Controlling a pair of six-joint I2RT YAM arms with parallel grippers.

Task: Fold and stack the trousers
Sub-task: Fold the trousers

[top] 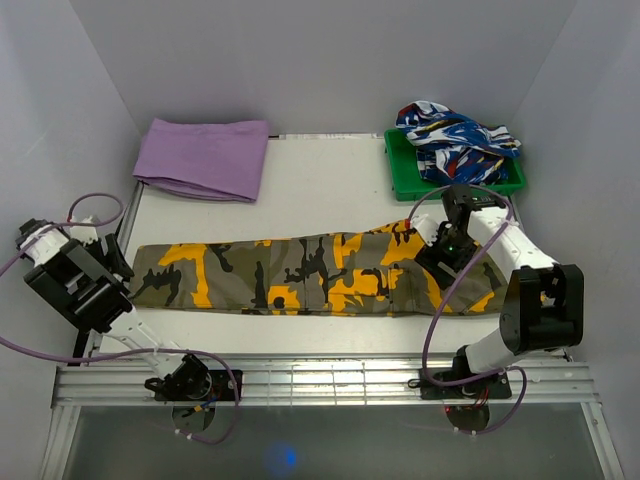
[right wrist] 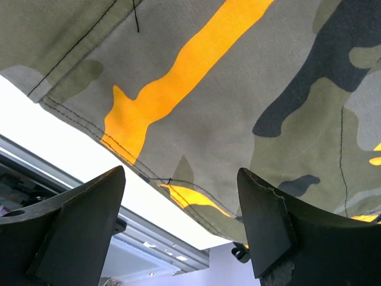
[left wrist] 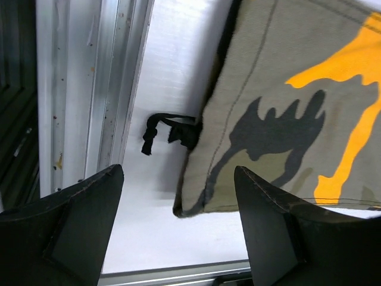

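Trousers point(top: 310, 275): camouflage print, laid flat as one long strip across the near half of the worktop point(top: 320, 190).
Left pincer point(left wrist: 178, 196): wide, holding nothing, over the strip's left end.
Right pincer point(right wrist: 181, 202): wide, holding nothing, over the strip's right end.
Purple cloth point(top: 205, 158): folded, far left corner.
Green tray point(top: 405, 180): far right, carrying a patterned garment point(top: 455, 140).

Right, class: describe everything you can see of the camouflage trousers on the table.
The trousers look like woven cloth in olive, orange-yellow and black camouflage, with stitched seams. They lie flat as one long band across the white table, apparently folded lengthwise, with the right end wider. A black cord pokes out at the left end.
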